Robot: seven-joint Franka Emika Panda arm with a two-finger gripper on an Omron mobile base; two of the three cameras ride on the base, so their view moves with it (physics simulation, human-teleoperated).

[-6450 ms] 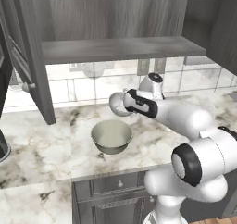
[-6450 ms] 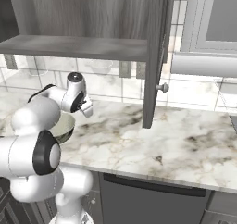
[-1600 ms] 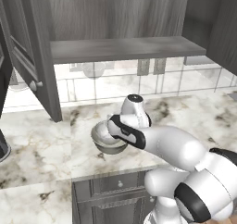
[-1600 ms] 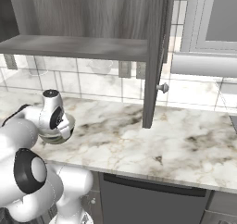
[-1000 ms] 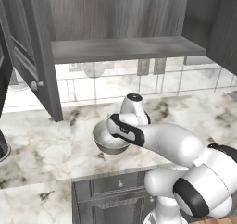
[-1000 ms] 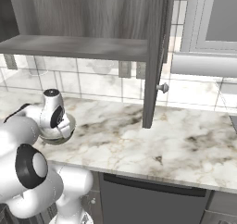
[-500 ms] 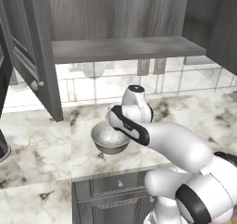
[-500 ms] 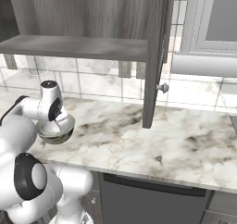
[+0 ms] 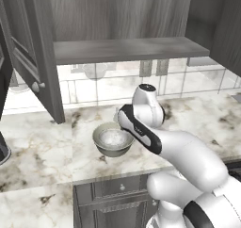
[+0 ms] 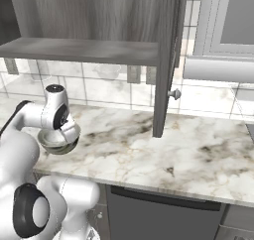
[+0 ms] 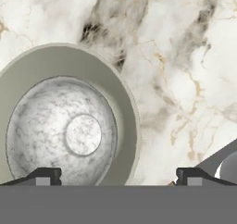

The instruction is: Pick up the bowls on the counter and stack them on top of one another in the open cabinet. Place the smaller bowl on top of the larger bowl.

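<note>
The smaller bowl [image 11: 69, 130], whitish-grey and mottled, sits inside the larger bowl [image 11: 124, 102] on the counter [image 11: 185, 56]. From the left base the smaller bowl [image 9: 113, 137] shows as a pale disc within the grey-green larger bowl [image 9: 106, 149]; from the right base the larger bowl [image 10: 53, 144] peeks out under my hand. My gripper [image 11: 118, 177] hangs open just above the larger bowl's near rim, holding nothing, with one fingertip [image 11: 44, 176] over the bowls and the other over bare marble. The open cabinet's shelf [image 9: 127, 48] is above and bare.
The cabinet's left door [image 9: 40, 52] swings out over the counter [image 9: 37, 147]. The right door [image 10: 166, 60] with its knob [image 10: 173, 93] hangs over the marble right of the bowls. Drawer fronts [image 9: 113, 194] run below. A dark object [image 9: 2, 151] sits at the far left edge.
The gripper has opened wide and the hand has lifted a little off the bowls. The smaller bowl, held beside the larger one several seconds ago, now rests inside it.
</note>
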